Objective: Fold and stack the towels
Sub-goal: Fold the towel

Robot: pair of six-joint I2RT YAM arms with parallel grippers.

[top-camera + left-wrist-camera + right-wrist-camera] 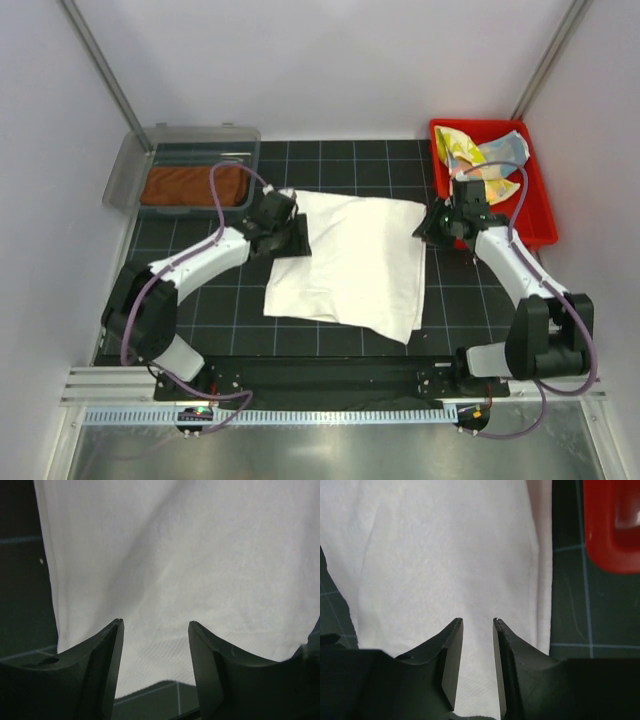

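A black mat (330, 160) ruled with a thin pale grid covers the table in the top view, filling the middle of the frame. 3 things lie directly on it. 1 white towel (345, 260) is spread flat over the centre, slightly skewed and creased, its lower right corner reaching toward the bottom edge of the mat. 1 clear grey tray (125, 175) sits at the upper left, overhanging the mat's left edge. 1 red bin (540, 215) sits at the upper right, just beside the towel's right edge, partly off the mat's right side.
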